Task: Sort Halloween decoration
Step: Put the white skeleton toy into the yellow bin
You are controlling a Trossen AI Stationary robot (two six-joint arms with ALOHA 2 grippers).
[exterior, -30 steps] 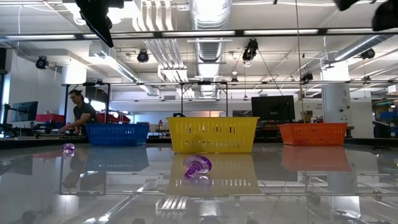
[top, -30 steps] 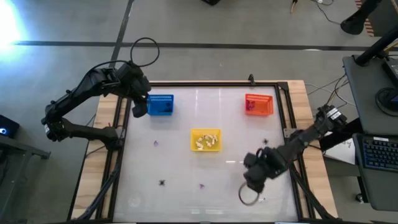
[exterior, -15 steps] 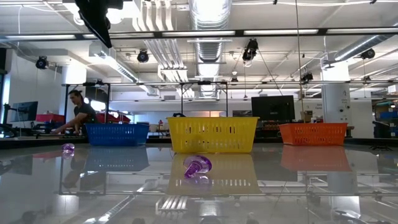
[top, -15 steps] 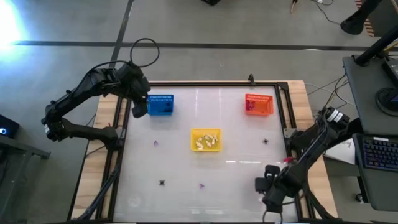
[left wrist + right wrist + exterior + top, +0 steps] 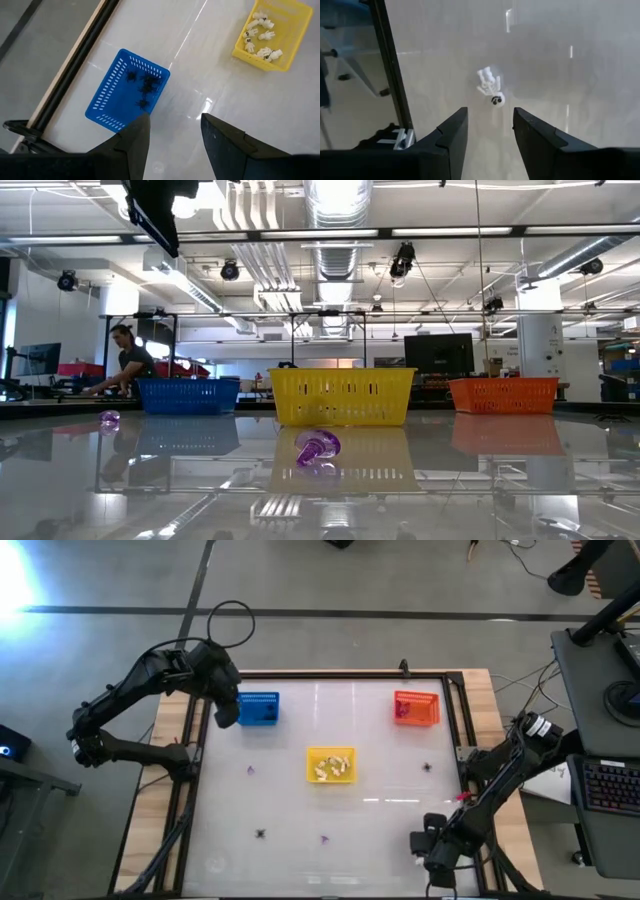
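In the high view the right end effector [image 5: 436, 862] sits at the lower right of the frame, close to the tabletop's [image 5: 300, 740] near edge; its fingertips are lost under the dark wrist there. The right wrist view shows its two fingers [image 5: 451, 137] standing apart with nothing between them, and a small white skeleton trinket [image 5: 491, 89] lying on the surface just beyond them, near the black rail [image 5: 392, 75]. That trinket can just be made out in the high view. The left end effector [image 5: 226, 712] hangs at the upper left, just beside the blue basket [image 5: 259, 709]; the left wrist view shows its fingers [image 5: 135, 137] spread wide and empty above the basket, in which several black spidery trinkets [image 5: 145, 87] lie. The yellow basket [image 5: 330, 764] at the frame's centre holds cream pieces [image 5: 260, 42], and the orange basket [image 5: 416, 707] at the upper right holds something reddish, too small to tell. Loose on the tabletop are a black spider [image 5: 261, 834] at lower left, a purple trinket [image 5: 324, 838] at lower centre, another purple one [image 5: 251, 770] left of the yellow basket, and a black one [image 5: 427, 767] on the right. In the low view a purple piece [image 5: 317, 448] lies before the yellow basket, and only the left arm's dark underside [image 5: 155, 215] shows, cut off at the upper left. A person [image 5: 128, 358] stands in the room behind the blue basket.
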